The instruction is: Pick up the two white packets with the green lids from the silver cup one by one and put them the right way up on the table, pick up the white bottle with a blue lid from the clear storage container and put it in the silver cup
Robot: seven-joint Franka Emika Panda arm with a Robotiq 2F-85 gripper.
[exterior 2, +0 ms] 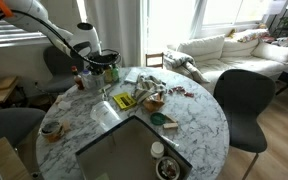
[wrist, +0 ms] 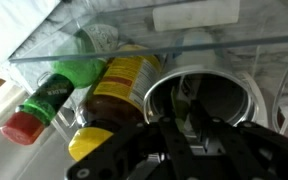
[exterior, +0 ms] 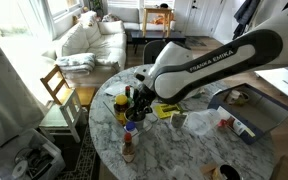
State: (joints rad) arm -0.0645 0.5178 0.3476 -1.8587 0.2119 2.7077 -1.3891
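Note:
In the wrist view my gripper (wrist: 191,115) reaches down into the silver cup (wrist: 254,100), its fingers close together on a pale packet with green on it (wrist: 181,103). A second packet cannot be made out. In both exterior views the gripper (exterior: 136,97) (exterior 2: 92,68) hangs over a cluster of bottles at the table's edge, and the cup shows just below it. The clear storage container (exterior: 246,118) (exterior 2: 124,150) sits on the marble table. A white thing (exterior: 242,128) lies in it; I cannot see its lid.
A dark bottle with a yellow cap (wrist: 124,85) (exterior: 121,105) stands right next to the cup, and a green bottle with a red cap (wrist: 59,90) stands beside it. A red-capped bottle (exterior: 129,145) and loose packets (exterior 2: 149,95) are also on the table. Chairs stand around it.

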